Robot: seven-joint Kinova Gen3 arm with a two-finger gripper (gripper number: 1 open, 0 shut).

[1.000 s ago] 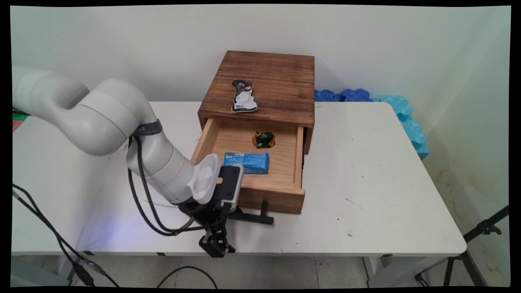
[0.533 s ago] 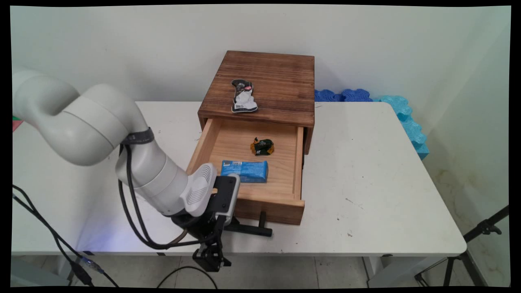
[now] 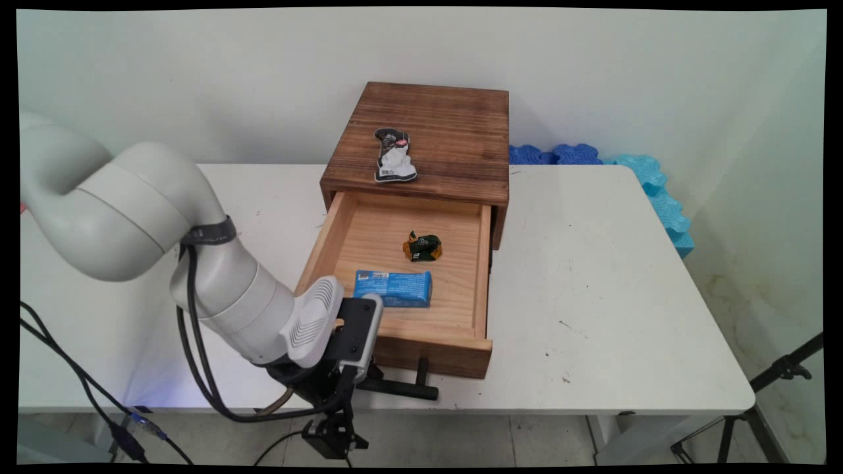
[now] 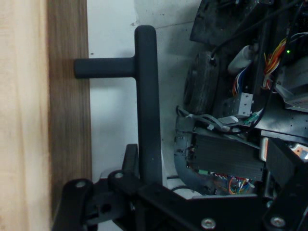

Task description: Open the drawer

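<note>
Gripper [image 4: 144,180] open around the black handle bar [image 4: 147,101] of the wooden drawer [image 3: 421,332]; in the hand view the bar runs straight down into the linkage, with a finger [image 4: 130,161] just showing against its left side. The other finger shows at the lower right, well clear of the bar, so there is no contact on that side.

In the main view the drawer stands pulled well out of the dark wooden cabinet [image 3: 435,131]. Its front panel lies near the table's near edge, and the handle reaches nearly to that edge. The table [image 3: 593,296] is bare and wide to the right of the drawer; to the left, the arm's forearm and black cables [image 3: 197,368] occupy the space beside the drawer's left wall.

Inside the drawer: a blue packet [image 3: 393,288] lying flat near the front left, close behind the front panel, and a small dark green and orange wrapper [image 3: 422,246] near the middle, well apart from the packet. A black and white pouch [image 3: 394,155] lies on the cabinet top, toward its front left.

The arm's wrist covers the drawer's front left corner and the left end of the handle. Blue foam pieces [image 3: 632,178] sit behind the table's far right edge, partly cut off by it.
</note>
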